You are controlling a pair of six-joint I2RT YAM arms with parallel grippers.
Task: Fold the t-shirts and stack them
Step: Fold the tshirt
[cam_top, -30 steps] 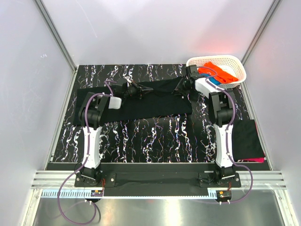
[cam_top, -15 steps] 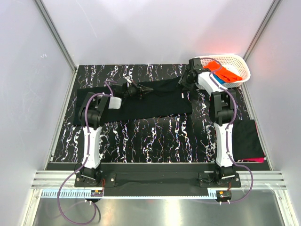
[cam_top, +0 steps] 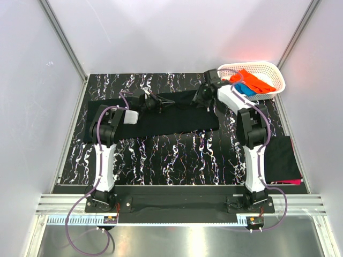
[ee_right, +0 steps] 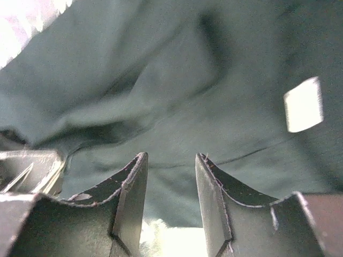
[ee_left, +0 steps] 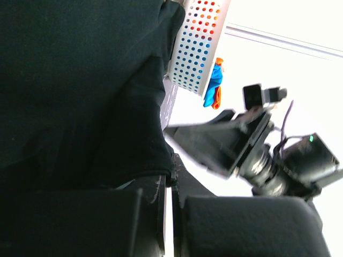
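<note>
A large black t-shirt (cam_top: 161,120) lies spread across the middle of the table. My left gripper (cam_top: 156,101) is shut on its far edge; in the left wrist view the jaws (ee_left: 171,179) pinch a fold of black cloth (ee_left: 80,96). My right gripper (cam_top: 202,96) hovers over the shirt's far right corner. In the right wrist view it (ee_right: 170,156) stands open just above the cloth (ee_right: 177,80), with nothing between the fingers. A white label (ee_right: 303,104) shows on that cloth. Orange (cam_top: 252,80) and blue (cam_top: 244,90) t-shirts lie in the basket. A folded black t-shirt (cam_top: 281,158) rests on a magenta one (cam_top: 293,182) at the near right.
The white lattice basket (cam_top: 273,72) stands at the far right corner, close behind the right arm; it also shows in the left wrist view (ee_left: 198,48). Grey walls enclose the marbled black table (cam_top: 177,155) on three sides.
The right gripper swung left from beside the basket to over the black shirt's far right corner, and its jaws opened wider. The left gripper kept its hold without moving.
</note>
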